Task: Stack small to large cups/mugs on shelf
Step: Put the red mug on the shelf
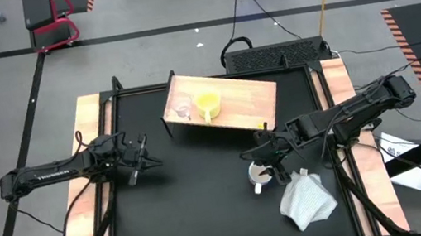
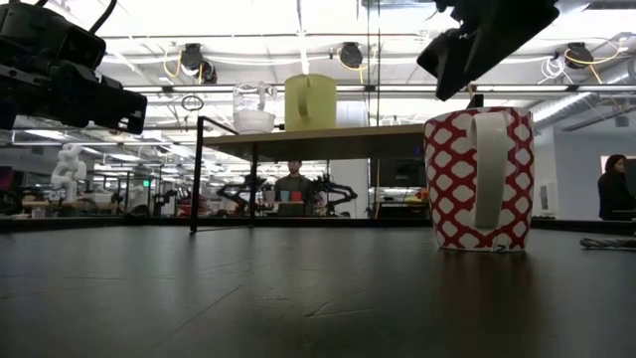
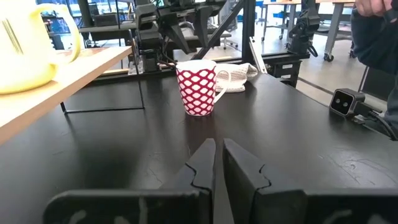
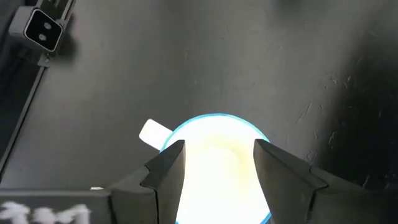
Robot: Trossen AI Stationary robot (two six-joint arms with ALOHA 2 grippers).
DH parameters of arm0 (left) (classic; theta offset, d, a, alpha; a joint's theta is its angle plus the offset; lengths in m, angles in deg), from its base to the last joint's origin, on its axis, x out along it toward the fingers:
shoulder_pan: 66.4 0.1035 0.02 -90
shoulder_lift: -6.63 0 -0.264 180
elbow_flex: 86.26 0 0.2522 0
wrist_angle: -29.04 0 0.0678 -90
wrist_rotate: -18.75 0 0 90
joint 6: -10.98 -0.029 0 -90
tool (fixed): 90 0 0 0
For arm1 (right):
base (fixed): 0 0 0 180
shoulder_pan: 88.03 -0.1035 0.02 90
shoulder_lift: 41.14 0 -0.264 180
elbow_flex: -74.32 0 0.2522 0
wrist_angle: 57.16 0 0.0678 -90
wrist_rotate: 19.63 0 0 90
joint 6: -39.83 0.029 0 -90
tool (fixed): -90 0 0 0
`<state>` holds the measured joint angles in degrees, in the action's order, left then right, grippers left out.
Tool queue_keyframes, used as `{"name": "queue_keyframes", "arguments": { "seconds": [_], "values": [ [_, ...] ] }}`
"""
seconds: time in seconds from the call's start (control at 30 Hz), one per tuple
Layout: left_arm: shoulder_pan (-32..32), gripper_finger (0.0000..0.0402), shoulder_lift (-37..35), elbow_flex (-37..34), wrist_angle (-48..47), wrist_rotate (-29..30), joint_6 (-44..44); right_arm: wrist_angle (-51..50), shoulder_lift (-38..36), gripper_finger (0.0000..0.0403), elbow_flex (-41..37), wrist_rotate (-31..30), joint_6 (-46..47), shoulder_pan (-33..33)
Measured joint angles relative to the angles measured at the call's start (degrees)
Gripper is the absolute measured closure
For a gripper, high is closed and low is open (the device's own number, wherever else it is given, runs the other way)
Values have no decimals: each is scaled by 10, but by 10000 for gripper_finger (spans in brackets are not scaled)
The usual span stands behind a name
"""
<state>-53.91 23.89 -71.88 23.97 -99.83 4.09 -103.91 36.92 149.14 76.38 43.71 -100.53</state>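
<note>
The white mug with a red pattern (image 2: 477,179) stands upright on the black table, its handle (image 4: 152,132) sticking out to one side. My right gripper (image 4: 214,165) is open and hovers just above the mug's mouth, clear of it in the low view (image 2: 467,60). The yellow mug (image 1: 208,103) and the small clear glass cup (image 1: 182,109) stand side by side on the wooden shelf (image 1: 249,95). My left gripper (image 1: 142,155) is shut and empty, above the table's left half, pointing at the patterned mug (image 3: 198,87).
A crumpled white cloth (image 1: 306,200) lies on the table near the right front, beside the patterned mug. The shelf stands on dark legs (image 2: 197,174) at the table's far middle. Pale wooden strips (image 1: 89,144) run along both table sides. A person shows in the room behind (image 2: 614,184).
</note>
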Motion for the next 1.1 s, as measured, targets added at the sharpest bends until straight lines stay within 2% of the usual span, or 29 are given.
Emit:
{"name": "queue_keyframes", "arguments": {
  "seconds": [0.13, 0.47, 0.57, 1.1],
  "values": [
    [0, 369, 0, 0, 0, 0, 0, 10, 0, 220, 0, 0, -4, 0],
    [0, 369, 0, 0, 0, 0, 0, 33, 15, 220, 0, -1, -99, 0],
    [0, 369, 0, 0, 0, 0, -1, 24, 18, 220, -1, -18, -110, 0],
    [-20, 369, 0, 0, -3, 0, -6, -23, 19, 220, -1, -30, -23, 0]
  ]
}}
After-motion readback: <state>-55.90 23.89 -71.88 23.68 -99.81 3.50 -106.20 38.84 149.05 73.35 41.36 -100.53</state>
